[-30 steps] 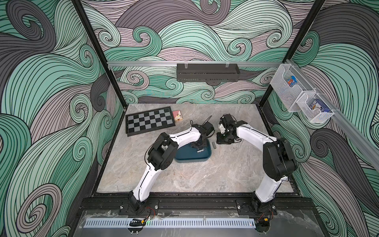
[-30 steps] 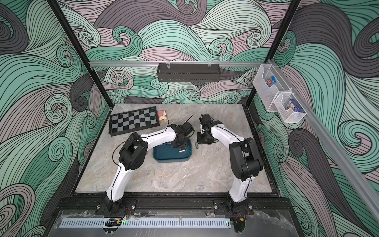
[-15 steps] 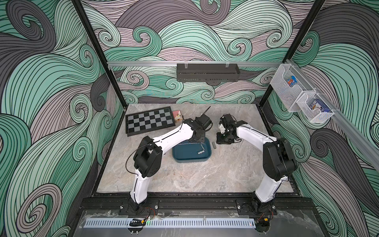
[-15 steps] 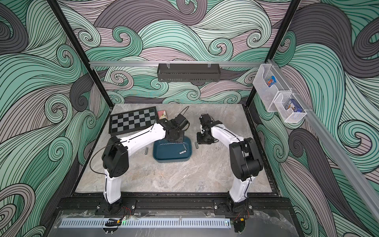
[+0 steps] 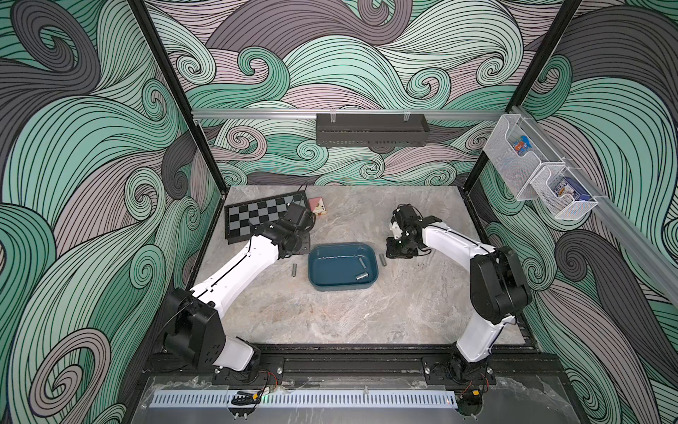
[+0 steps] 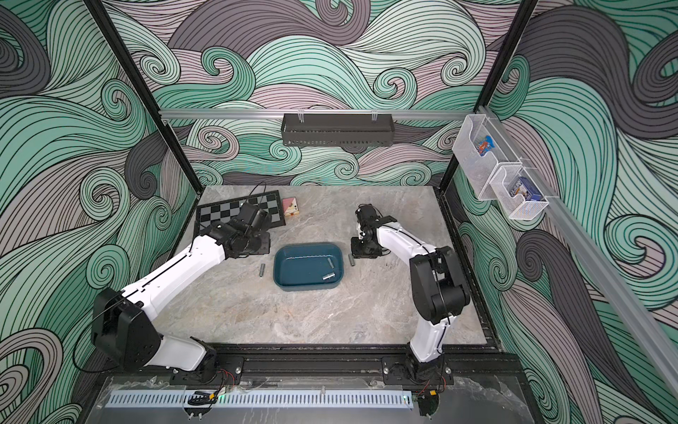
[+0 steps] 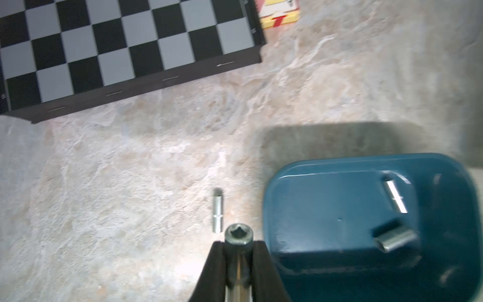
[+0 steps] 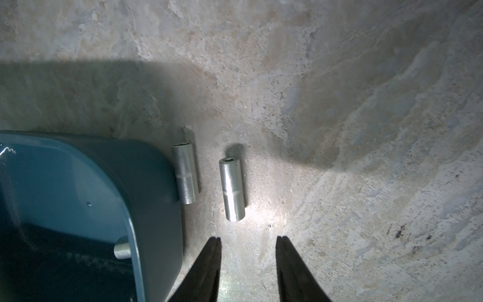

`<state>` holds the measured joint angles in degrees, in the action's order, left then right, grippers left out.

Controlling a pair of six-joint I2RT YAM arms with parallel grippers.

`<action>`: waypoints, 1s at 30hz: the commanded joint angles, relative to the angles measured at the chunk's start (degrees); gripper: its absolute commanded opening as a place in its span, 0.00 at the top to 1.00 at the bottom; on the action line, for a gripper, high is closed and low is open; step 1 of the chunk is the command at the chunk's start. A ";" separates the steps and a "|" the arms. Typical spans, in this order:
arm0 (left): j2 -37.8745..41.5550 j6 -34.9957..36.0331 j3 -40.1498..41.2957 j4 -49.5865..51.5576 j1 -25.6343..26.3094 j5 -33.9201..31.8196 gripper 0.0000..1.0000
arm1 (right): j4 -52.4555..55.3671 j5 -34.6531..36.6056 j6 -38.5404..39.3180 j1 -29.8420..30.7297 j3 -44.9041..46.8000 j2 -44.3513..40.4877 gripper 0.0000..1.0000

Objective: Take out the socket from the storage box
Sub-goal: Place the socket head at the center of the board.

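Observation:
The storage box [image 5: 341,245] [image 6: 308,245], a shallow teal tub, sits mid-table, and its rim [image 7: 339,159] [image 8: 78,146] shows in both wrist views. Two metal sockets [image 5: 362,263] [image 5: 361,277] lie inside it. My left gripper [image 7: 239,244] is shut on a socket [image 7: 239,235], held end-on just left of the box above the table. Beside it another socket [image 7: 217,210] [image 5: 294,270] lies on the table. My right gripper [image 8: 248,239] stands open and empty right of the box, near two loose sockets [image 8: 186,174] [image 8: 232,189].
A chessboard [image 5: 257,216] and a small card box [image 5: 318,205] lie at the back left, close behind the left wrist. A black perforated tray [image 5: 370,134] hangs on the back wall. White mesh baskets [image 5: 513,154] hang on the right wall.
My left arm has swung from over the box to its left side with the socket in its grip, its elbow dropping toward the front left. The right arm has stayed still.

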<state>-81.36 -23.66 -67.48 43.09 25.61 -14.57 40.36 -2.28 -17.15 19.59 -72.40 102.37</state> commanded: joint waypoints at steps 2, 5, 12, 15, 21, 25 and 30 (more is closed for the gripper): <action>5.05 6.29 6.04 -8.17 -3.77 -2.53 1.00 | -0.07 -0.89 -0.07 0.29 0.33 -0.10 0.61; 6.38 7.51 10.59 -11.74 -6.25 -3.35 1.00 | -0.02 -1.06 -0.07 0.53 0.16 -0.12 0.61; 1.23 8.51 10.76 -12.14 -10.47 0.75 1.00 | -0.08 -1.27 -0.17 0.62 -0.02 -0.15 0.61; -6.07 7.53 6.38 -6.97 -12.10 6.34 1.00 | -0.25 -1.37 -0.10 0.61 -0.14 -0.02 0.61; -12.74 7.07 5.99 -8.11 -13.65 10.42 1.00 | -0.35 -1.67 -0.26 0.62 -0.09 -0.01 0.61; -15.69 6.18 6.09 -7.90 -14.47 12.36 1.00 | -0.63 -2.00 -0.34 0.62 0.07 0.11 0.61; -17.46 5.25 7.25 -7.82 -14.50 13.18 1.00 | -0.74 -2.21 -0.34 0.64 -0.11 0.32 0.61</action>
<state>-97.89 -17.45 -60.25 33.89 11.62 -3.20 39.99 -3.60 -17.17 20.01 -72.40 102.37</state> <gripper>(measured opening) 0.178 0.389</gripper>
